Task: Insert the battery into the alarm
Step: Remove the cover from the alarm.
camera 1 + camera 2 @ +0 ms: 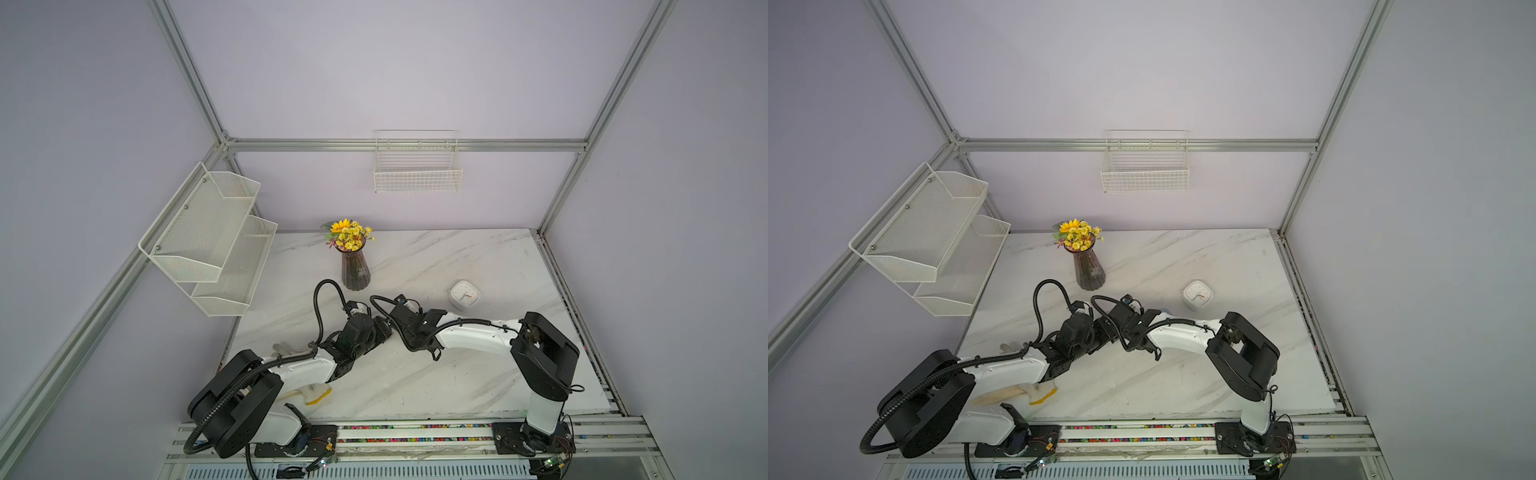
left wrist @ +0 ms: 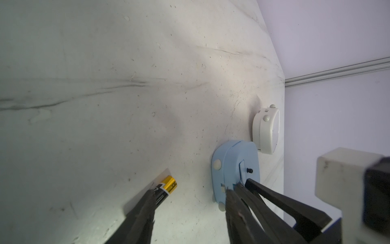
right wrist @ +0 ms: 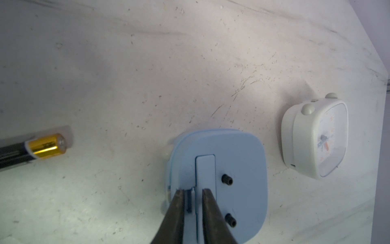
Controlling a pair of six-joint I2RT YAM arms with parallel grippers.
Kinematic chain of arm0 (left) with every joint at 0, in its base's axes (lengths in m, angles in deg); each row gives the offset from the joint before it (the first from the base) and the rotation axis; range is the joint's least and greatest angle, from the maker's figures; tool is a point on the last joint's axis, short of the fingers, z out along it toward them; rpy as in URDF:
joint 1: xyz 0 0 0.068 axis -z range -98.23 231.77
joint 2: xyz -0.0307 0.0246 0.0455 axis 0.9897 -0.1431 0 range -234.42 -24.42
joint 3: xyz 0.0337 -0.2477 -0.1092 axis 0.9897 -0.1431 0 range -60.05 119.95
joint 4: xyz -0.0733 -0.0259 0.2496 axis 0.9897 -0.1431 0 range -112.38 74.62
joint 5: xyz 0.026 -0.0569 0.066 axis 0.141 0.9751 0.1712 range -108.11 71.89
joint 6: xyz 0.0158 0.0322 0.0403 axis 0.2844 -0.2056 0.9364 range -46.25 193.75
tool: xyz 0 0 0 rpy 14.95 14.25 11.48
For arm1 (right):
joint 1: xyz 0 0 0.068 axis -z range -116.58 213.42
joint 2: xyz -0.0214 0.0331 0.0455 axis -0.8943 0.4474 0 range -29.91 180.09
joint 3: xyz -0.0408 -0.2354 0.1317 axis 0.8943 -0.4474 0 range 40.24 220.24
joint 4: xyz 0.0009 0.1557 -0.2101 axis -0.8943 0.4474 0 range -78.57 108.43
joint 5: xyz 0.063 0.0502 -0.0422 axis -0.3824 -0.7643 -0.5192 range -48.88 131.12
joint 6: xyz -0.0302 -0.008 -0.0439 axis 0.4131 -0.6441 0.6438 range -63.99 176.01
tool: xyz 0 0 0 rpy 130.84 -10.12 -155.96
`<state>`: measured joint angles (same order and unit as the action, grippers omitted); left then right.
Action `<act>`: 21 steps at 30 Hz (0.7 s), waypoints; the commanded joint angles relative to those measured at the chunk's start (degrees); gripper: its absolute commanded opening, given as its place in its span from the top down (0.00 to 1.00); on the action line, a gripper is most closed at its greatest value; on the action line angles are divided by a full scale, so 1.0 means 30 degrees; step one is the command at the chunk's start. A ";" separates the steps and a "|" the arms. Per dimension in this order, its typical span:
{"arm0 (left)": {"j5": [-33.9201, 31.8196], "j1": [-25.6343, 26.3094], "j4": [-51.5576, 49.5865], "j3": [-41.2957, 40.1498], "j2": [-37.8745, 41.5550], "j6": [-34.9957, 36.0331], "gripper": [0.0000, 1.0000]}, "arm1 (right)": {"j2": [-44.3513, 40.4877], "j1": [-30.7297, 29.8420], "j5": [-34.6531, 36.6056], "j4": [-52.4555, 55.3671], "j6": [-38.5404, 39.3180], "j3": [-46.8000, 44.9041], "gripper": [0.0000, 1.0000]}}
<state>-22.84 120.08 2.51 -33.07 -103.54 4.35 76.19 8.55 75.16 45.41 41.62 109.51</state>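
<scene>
Alarms number two on the tabletop: one blue alarm lying dial-down with its back up, and one white alarm just to its right, dial showing. Of batteries I count one. That battery, black with a gold end, is outside the blue alarm and a little to its left, so the blue alarm lies between it and the white one.

My left fingers are spread wide and clamp nothing. The battery runs along the tip of one of them, gold end poking past it, and I cannot tell whether it rests on the tabletop.

My right fingers set both tips on the blue alarm's back, astride one long edge of its single battery lid. Only a narrow gap parts them, and I cannot tell whether they pinch that edge or merely press there. Two black knobs stick up beside the lid.

Far back stands one vase of yellow flowers. On the walls hang one wire basket and one two-tier mesh shelf.
</scene>
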 commanded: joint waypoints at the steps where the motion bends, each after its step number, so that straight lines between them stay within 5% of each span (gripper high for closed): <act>1: -0.0151 -0.0083 0.0305 0.0201 -0.0026 0.0196 0.46 | 0.0458 -0.0081 0.0510 0.0480 -0.0147 0.0449 0.80; 14: -0.0180 -0.0090 0.0299 0.0260 -0.0024 0.0196 0.46 | 0.0597 -0.0090 0.1129 0.1038 -0.0535 0.0822 0.99; 21: -0.0123 -0.0108 0.0355 0.0264 -0.0114 0.0219 0.46 | 0.0126 -0.0083 0.1783 0.1067 -0.0712 0.0850 1.00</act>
<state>-22.82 120.08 2.51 -33.07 -103.60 4.35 77.37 8.55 77.96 47.16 40.46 110.84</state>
